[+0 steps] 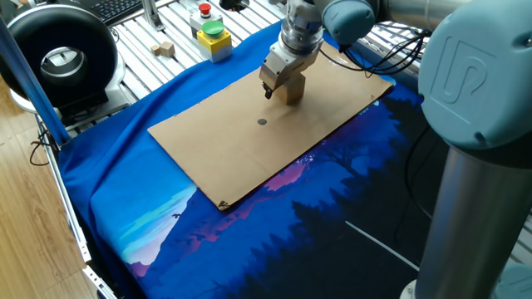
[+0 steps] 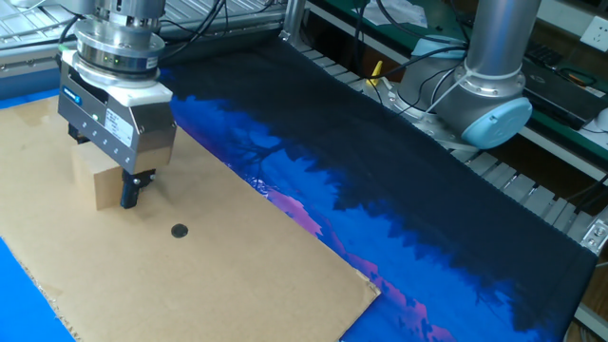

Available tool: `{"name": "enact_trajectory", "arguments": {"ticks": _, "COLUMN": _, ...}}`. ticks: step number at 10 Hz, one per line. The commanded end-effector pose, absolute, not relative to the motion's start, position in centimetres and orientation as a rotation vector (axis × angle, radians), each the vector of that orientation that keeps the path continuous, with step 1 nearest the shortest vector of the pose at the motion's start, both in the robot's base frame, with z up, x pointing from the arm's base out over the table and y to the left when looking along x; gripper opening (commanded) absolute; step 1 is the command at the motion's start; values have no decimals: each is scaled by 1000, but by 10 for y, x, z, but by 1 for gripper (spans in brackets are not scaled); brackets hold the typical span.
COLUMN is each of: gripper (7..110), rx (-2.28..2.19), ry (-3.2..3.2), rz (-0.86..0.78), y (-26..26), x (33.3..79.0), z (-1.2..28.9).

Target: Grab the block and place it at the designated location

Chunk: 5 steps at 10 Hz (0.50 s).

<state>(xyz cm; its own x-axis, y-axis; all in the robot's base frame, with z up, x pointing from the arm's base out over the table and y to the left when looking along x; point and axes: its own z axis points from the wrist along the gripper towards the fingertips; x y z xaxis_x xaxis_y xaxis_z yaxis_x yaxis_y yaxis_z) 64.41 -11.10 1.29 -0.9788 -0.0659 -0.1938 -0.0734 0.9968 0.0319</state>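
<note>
my gripper is clamped on the block, one finger down each of two opposite faces, and the block looks lifted just clear of the cardboard — though from these angles i can't be sure its underside is off the sheet. it hangs at the far part of the sheet, with the dark dot that marks the designated location near it, toward the camera in the other fixed view, and nothing between them. i judge the block to be light, stiff and dry — plain wood, flat-sided, not fragile, with enough grain that it shouldn't slide out of a firm squeeze. the hold sits across the upper half of two parallel faces, which is where i'd want it: square, centred, no corner contact.
</note>
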Motion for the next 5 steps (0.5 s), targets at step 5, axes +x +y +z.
{"name": "enact_trajectory", "arguments": {"ticks": 5, "gripper": 66, "rx": -65, "ry": 2958, "rz": 88, "y": -108, "x": 642, "z": 10}}
